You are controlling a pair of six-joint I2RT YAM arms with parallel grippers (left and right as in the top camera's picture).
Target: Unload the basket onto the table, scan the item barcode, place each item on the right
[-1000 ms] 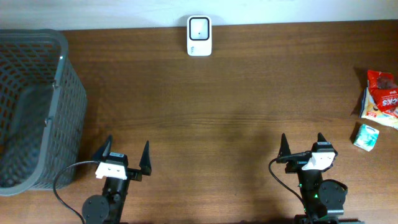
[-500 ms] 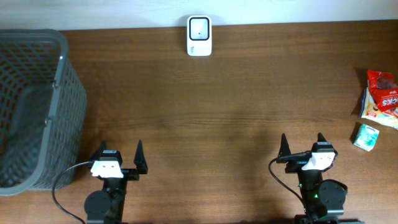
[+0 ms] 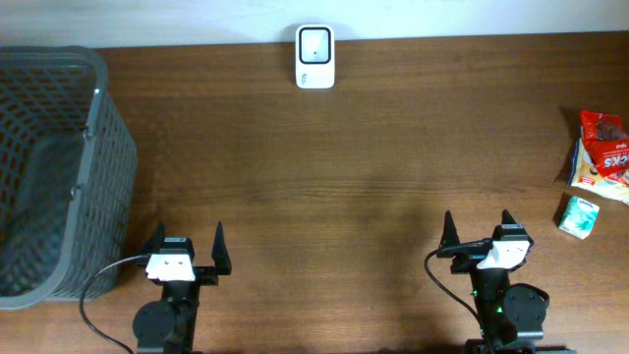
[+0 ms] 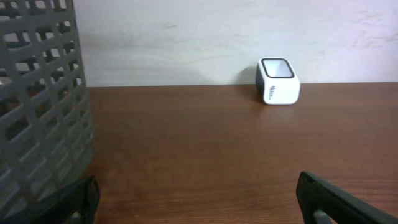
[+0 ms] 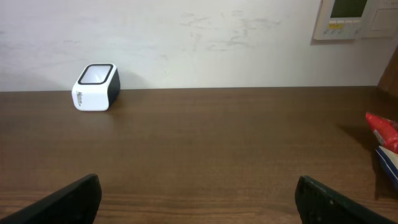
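Observation:
A white barcode scanner [image 3: 314, 57] stands at the table's far edge against the wall; it shows in the left wrist view as scanner [image 4: 278, 81] and in the right wrist view as scanner [image 5: 96, 87]. The items lie at the far right: a red snack packet [image 3: 601, 147] and a small green-and-white carton [image 3: 578, 216]. No barcode is readable. My left gripper [image 3: 187, 241] is open and empty near the front edge, as is my right gripper [image 3: 478, 228]. Only bare wood lies between the left gripper [image 4: 196, 193] fingers and the right gripper [image 5: 198, 186] fingers.
A tall grey mesh basket [image 3: 49, 167] fills the left end of the table, close to my left gripper, and its wall [image 4: 37, 106] takes up the left of the left wrist view. The snack packet's edge [image 5: 380, 127] shows at the right.
My left gripper has swung slightly to the left, toward the basket, and now points straight at the back wall. The right arm and the items have not moved.

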